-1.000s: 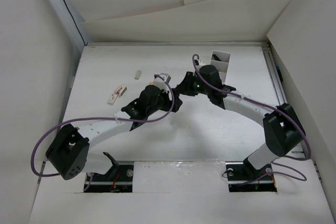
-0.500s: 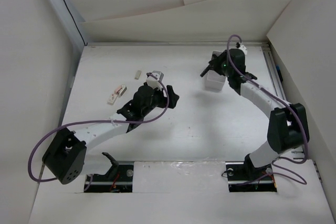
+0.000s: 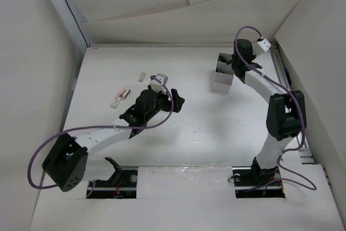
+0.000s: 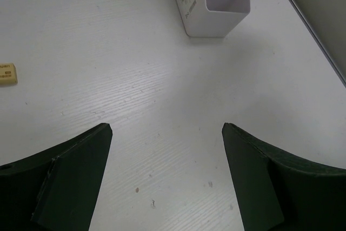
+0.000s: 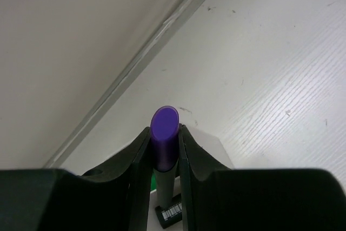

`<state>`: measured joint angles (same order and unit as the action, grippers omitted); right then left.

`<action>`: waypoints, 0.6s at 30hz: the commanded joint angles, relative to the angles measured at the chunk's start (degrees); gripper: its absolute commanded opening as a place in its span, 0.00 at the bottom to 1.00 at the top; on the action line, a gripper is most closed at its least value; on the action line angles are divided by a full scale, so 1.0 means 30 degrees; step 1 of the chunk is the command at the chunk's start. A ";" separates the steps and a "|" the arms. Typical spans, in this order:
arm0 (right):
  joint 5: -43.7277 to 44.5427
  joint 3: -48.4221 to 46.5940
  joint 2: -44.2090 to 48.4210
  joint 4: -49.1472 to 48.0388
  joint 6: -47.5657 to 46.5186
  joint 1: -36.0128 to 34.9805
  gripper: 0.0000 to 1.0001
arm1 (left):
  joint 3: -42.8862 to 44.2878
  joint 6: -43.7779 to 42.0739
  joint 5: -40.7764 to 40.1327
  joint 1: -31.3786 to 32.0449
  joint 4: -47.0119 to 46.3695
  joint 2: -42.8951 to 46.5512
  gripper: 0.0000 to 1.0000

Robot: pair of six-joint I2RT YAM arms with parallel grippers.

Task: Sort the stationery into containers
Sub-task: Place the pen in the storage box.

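My right gripper (image 5: 164,131) is shut on a purple highlighter (image 5: 163,143) and holds it upright, cap end up, over the white compartment box (image 5: 218,151). A black marker end with a barcode (image 5: 172,213) shows in the box below it. In the top view the right gripper (image 3: 229,67) hangs over the box (image 3: 221,83) at the back right. My left gripper (image 3: 177,99) is open and empty over the table's middle; it also shows in the left wrist view (image 4: 167,129). A tan eraser (image 4: 7,74) lies to its left, and the box (image 4: 212,5) stands ahead.
Two small pale pieces (image 3: 120,97) and the tan eraser (image 3: 142,76) lie at the left of the table. Cardboard walls enclose the table on the left, back and right. A metal rail (image 3: 282,74) runs along the right edge beside the box.
My right arm has swung from the table's middle, next to the left gripper, to the back right over the box. The left arm has hardly moved.
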<state>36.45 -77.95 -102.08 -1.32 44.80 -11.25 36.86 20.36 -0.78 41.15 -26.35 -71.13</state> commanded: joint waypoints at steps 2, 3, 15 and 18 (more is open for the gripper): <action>0.2702 -0.1203 -0.0804 0.0820 -0.0663 -0.0732 0.00 | -0.0101 -0.0253 -0.0415 0.0025 -0.0243 0.0801 0.81; 0.2937 -0.1203 -0.0806 0.0822 -0.0664 -0.0734 0.00 | -0.0100 -0.0253 -0.0415 0.0025 -0.0241 0.0801 0.81; 0.4404 -0.0822 -0.0982 0.0822 -0.0840 -0.2461 0.41 | -0.0100 -0.0253 -0.1292 0.0025 -0.0065 0.0801 0.81; 0.4404 -0.0822 -0.0721 0.1027 -0.0840 -0.2462 0.55 | -0.0100 -0.0253 -0.1294 0.0025 -0.0065 0.0801 0.81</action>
<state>47.35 -78.94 -105.38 1.76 42.83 -18.15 36.67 20.18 -3.36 41.15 -25.50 -70.63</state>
